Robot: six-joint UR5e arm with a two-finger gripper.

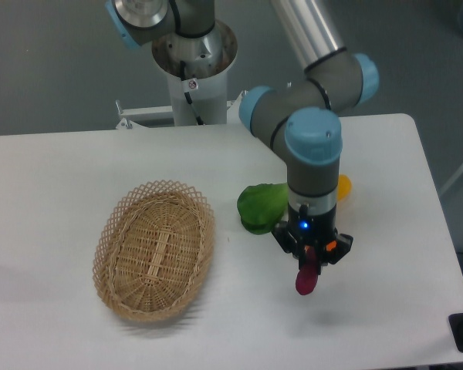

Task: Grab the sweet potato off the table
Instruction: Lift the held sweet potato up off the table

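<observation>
Sweet potato (306,279) clamped between the gripper (312,260) fingers, hanging upright well above the table (62,177), toward its right-front part. Green pepper (260,206) just left of the arm. Orange fruit and yellow vegetable (343,186) mostly hidden behind the wrist. Wicker basket (156,248) well apart, left.
</observation>
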